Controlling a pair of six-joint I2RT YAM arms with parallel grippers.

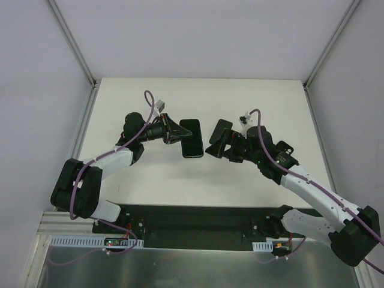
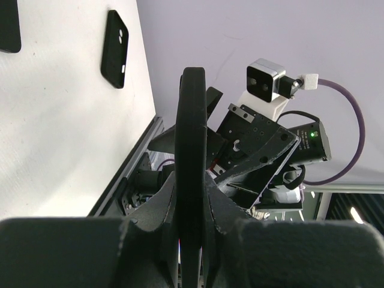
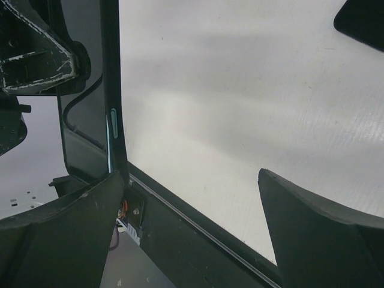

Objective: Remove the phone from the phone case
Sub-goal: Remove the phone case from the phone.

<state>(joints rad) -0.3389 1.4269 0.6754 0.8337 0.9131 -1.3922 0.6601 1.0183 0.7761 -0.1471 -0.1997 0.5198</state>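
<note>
The left gripper clamps one long edge of a slim, glossy black phone. The phone is held level above the white table, its long axis running from near side to far. To the right, a matte black case lies flat on the table, camera cutout showing. The right gripper hangs beside the phone, jaws spread wide, empty. One phone, one case, one other dark slab.

The phone and phone case were plain black, the table plain white, and the wrist cable purple.
</note>
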